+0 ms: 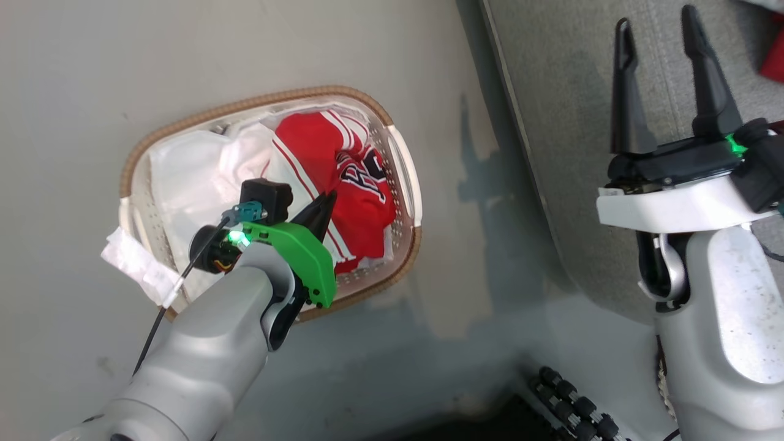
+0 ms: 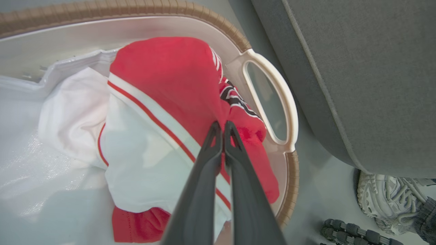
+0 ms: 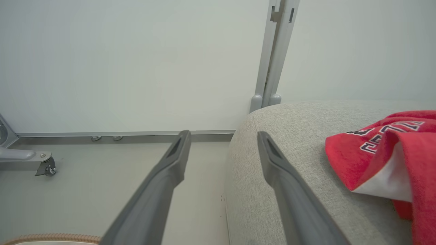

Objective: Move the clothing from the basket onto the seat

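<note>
The basket (image 1: 245, 104) stands on the floor left of the grey seat (image 1: 569, 122). A piece of the clothing (image 1: 331, 153), red with white panels, stripes and dark lettering, lies inside at its right end. My left gripper (image 1: 331, 199) reaches down into the basket. In the left wrist view its fingertips (image 2: 221, 126) are shut together on a fold of that red garment (image 2: 170, 78), near the basket's handle (image 2: 272, 102). My right gripper (image 1: 658, 30) hangs open and holds nothing above the seat's edge (image 3: 289, 136). A second red garment (image 3: 374, 153) with lettering lies on the seat.
A thin white liner sheet (image 1: 184, 171) covers the basket's left half. A person's grey shoe (image 2: 381, 197) stands by the seat's base. My own base rollers (image 1: 576, 404) are at the lower right. A wall with a grey post (image 3: 276, 51) stands behind.
</note>
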Controlling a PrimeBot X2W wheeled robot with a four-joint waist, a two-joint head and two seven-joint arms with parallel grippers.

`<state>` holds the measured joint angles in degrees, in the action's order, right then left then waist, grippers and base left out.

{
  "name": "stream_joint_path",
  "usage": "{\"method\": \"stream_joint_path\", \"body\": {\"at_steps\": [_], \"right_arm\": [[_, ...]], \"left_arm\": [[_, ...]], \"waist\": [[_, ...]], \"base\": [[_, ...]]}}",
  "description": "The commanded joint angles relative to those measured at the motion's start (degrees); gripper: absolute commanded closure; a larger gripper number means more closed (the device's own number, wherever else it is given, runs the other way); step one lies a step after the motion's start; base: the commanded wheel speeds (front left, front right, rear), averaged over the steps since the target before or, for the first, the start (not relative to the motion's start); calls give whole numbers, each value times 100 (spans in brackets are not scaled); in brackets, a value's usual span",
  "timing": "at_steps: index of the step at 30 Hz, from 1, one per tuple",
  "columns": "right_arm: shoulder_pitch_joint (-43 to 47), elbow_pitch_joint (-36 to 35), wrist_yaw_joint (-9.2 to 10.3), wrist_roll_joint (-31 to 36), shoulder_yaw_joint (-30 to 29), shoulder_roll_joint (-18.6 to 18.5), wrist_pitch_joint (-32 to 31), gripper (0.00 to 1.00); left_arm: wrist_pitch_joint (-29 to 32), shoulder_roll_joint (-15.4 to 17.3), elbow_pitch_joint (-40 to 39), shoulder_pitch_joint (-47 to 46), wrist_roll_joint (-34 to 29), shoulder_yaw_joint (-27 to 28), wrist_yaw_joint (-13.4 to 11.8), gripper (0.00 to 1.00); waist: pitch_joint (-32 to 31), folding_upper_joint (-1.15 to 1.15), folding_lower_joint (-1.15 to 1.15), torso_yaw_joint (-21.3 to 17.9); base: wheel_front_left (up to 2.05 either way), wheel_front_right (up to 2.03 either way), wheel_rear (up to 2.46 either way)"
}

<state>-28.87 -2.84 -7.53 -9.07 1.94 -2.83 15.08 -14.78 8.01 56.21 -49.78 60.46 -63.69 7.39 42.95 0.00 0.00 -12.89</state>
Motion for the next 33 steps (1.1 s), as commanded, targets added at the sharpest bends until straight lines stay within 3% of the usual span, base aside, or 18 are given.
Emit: {"method": "stream_joint_path", "body": {"at_steps": [1, 11, 23, 33], "right_arm": [[-12, 91, 8, 32, 46, -18, 13, 0], [287, 648, 8, 67, 190, -22, 13, 0], [1110, 1101, 8, -57, 355, -21, 13, 0], [1803, 1278, 8, -171, 529, -20, 13, 0]], "left_arm": [[-53, 80, -106, 107, -3, 53, 18, 100], [-36, 390, -1049, 890, -1044, 1162, 17, 100], [-37, 326, -2387, 2011, -2233, 2638, 17, 100], [-37, 78, -3712, 2426, -2740, 3335, 17, 100]], "waist": [[-512, 0, 0, 263], [-1742, 0, 0, 845], [-2982, 0, 0, 1295], [-3838, 0, 0, 1579]], "base": [[0, 0, 0], [0, 0, 0], [0, 0, 0], [0, 0, 0]]}}
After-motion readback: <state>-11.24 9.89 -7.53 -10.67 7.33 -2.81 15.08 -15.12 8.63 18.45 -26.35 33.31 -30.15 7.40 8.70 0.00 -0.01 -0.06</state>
